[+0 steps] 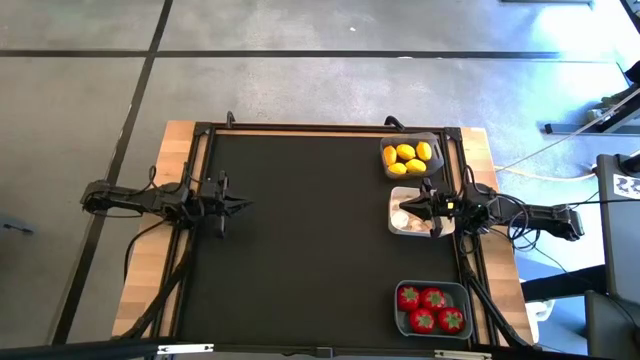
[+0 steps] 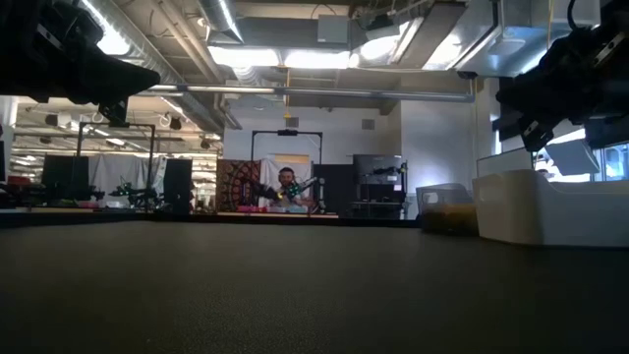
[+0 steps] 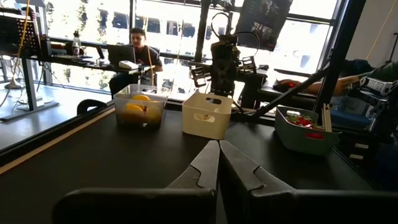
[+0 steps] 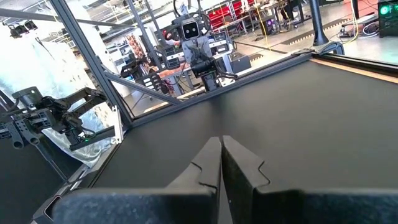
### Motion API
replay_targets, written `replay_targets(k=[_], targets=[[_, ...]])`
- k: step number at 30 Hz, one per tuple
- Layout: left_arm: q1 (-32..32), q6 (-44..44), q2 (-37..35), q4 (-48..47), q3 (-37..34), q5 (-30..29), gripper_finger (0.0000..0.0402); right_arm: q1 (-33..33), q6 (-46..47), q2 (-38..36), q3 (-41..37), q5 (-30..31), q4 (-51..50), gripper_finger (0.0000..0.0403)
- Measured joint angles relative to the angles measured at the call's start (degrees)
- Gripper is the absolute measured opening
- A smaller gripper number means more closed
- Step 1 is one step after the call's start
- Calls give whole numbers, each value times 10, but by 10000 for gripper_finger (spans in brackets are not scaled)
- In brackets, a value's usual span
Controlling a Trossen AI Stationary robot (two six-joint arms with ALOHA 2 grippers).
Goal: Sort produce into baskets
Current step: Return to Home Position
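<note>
Three baskets stand along the table's right edge. The clear plastic basket (image 1: 410,156) at the far right holds several yellow lemons (image 1: 411,155). The white basket (image 1: 409,212) in the middle holds small white bulbs (image 1: 402,219). The blue-grey basket (image 1: 432,308) at the near right holds several red fruits (image 1: 430,307). My right gripper (image 1: 402,207) is shut, empty and level above the white basket. My left gripper (image 1: 247,204) is shut and empty at the table's left side, above the mat.
A black mat (image 1: 310,230) covers the table inside a dark frame; wooden strips (image 1: 150,230) show at the left and right edges. The mat's middle and left hold no objects. A person (image 3: 138,53) sits at a desk beyond the table.
</note>
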Motion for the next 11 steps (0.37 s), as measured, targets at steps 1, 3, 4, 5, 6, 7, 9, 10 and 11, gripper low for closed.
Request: replay_targets(k=[1, 3, 4, 5, 6, 7, 9, 10, 11], targets=[[0, 0, 0, 0, 0, 0, 4, 0, 0, 0, 0, 0, 0, 17], [0, 0, 0, 0, 0, 0, 4, 0, 0, 0, 0, 0, 0, 17], [0, 0, 0, 0, 0, 0, 4, 0, 0, 0, 0, 0, 0, 17], [0, 0, 0, 0, 0, 0, 4, 0, 0, 0, 0, 0, 0, 17], [0, 0, 0, 0, 0, 0, 4, 0, 0, 0, 0, 0, 0, 17], [0, 0, 0, 0, 0, 0, 4, 0, 0, 0, 0, 0, 0, 17], [0, 0, 0, 0, 0, 0, 4, 0, 0, 0, 0, 0, 0, 17], [0, 0, 0, 0, 0, 0, 4, 0, 0, 0, 0, 0, 0, 17], [0, 0, 0, 0, 0, 0, 4, 0, 0, 0, 0, 0, 0, 17]])
